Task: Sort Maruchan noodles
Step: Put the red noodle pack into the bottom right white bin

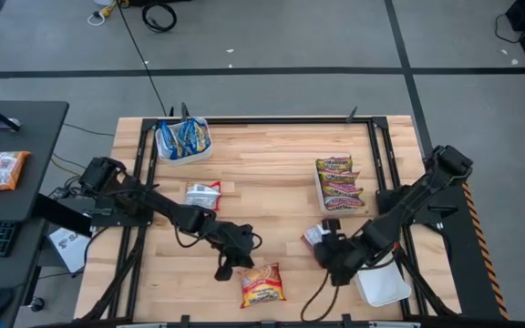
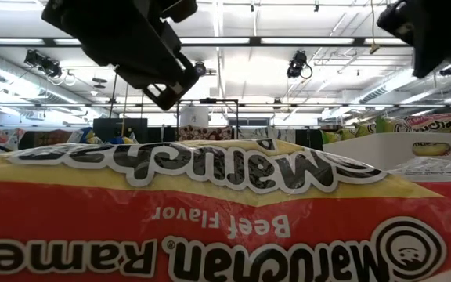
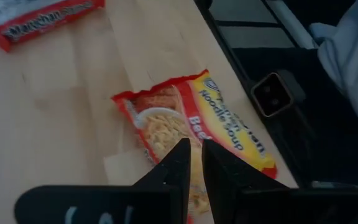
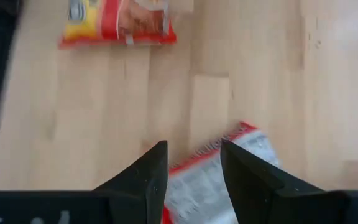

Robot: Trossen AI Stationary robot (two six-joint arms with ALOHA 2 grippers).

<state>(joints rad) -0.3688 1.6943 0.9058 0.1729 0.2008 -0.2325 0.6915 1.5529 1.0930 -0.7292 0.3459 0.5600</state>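
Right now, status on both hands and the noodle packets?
Left hand nearly shut, empty, over the red-yellow crinkly beef noodle packet. Right hand part open, straddling the silver-white red-edged packet, not gripping. Nothing blocking.

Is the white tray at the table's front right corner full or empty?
Neither, as far as visible: the high view shows a red-edged packet in the back of the white tray, though the right arm hides most of it.

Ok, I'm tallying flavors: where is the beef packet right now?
In the high view the beef packet lies alone at the table's near edge, about centre, just below the left gripper, which hovers above it with its fingers nearly shut.
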